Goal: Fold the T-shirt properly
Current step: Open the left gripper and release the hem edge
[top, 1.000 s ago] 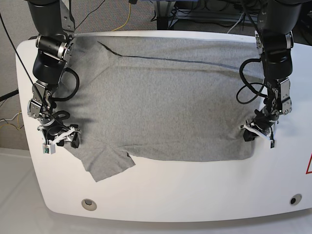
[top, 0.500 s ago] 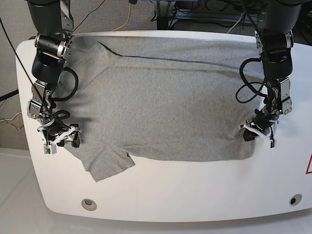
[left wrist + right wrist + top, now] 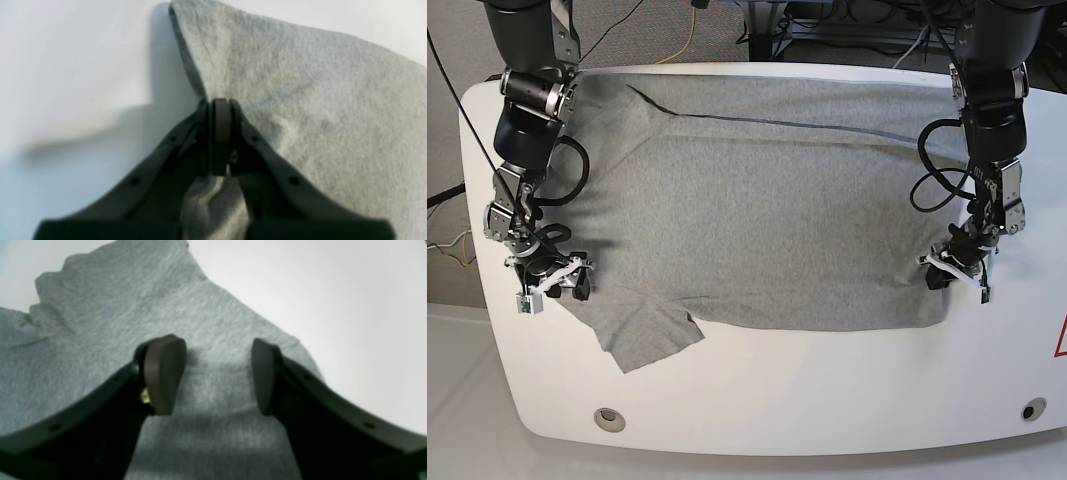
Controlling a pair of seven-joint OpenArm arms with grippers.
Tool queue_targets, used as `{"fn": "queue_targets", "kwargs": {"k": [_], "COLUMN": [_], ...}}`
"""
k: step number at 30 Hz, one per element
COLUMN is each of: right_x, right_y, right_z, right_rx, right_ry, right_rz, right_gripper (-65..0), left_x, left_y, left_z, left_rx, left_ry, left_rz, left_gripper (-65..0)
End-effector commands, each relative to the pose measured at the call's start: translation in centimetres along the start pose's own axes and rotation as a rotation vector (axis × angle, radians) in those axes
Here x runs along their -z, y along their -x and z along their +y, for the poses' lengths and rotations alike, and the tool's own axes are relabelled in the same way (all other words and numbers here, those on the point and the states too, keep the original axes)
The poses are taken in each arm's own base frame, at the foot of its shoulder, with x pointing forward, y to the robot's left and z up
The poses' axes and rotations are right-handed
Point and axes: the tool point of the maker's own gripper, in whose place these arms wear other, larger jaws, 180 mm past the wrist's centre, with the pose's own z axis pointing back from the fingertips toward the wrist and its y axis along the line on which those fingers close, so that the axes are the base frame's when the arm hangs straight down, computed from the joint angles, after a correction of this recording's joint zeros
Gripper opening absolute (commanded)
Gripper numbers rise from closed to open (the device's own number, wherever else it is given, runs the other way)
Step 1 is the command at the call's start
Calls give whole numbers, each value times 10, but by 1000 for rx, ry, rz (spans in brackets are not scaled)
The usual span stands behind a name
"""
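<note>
right tool (image 3: 213, 373) narrowed slightly over t-shirt (image 3: 767, 200) edge; left tool (image 3: 220, 133) pinches hem.

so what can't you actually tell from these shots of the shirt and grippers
- Base view: the right gripper hides the T-shirt edge beneath it; fabric contact is unclear.
- Left wrist view: the left gripper is shut on the cloth, but its fingers hide how much is pinched.
- Right wrist view: blurred; whether the open pads touch the fabric is unclear.
- Base view: the arms' upper parts are cut off.
</note>
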Motion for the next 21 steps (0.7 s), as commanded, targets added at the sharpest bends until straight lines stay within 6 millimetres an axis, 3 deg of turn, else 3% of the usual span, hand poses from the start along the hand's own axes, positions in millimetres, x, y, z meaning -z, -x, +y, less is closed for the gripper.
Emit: {"fn": "queue_targets", "kwargs": {"k": [1, 7, 13, 17, 21], "right_x": [-2, -2, -3, -3, -3], "right_y": [-29, -30, -31, -29, -26], "right_z": [-3, -3, -4, -5, -2], "right_rx": [-4, -5, -6, -4, -8], "right_ry": [-2, 0, -4, -3, -10], "right_rz": [-74, -77, -82, -78, -68], "right_gripper": [-291, -286, -283, -284, -319], "left_x": [-1, 0, 3, 3, 0], "left_y": [-11, -13, -9, -7, -5], "left_z": [1, -3, -10, -11, -3], "left_rx": [23, 33, 47, 51, 37], "left_ry": [-5, -3, -1, -3, -5], "left_rz": [-10, -15, 14, 26, 20], "left_gripper": [-639, -598, -443, -390, -533]}}
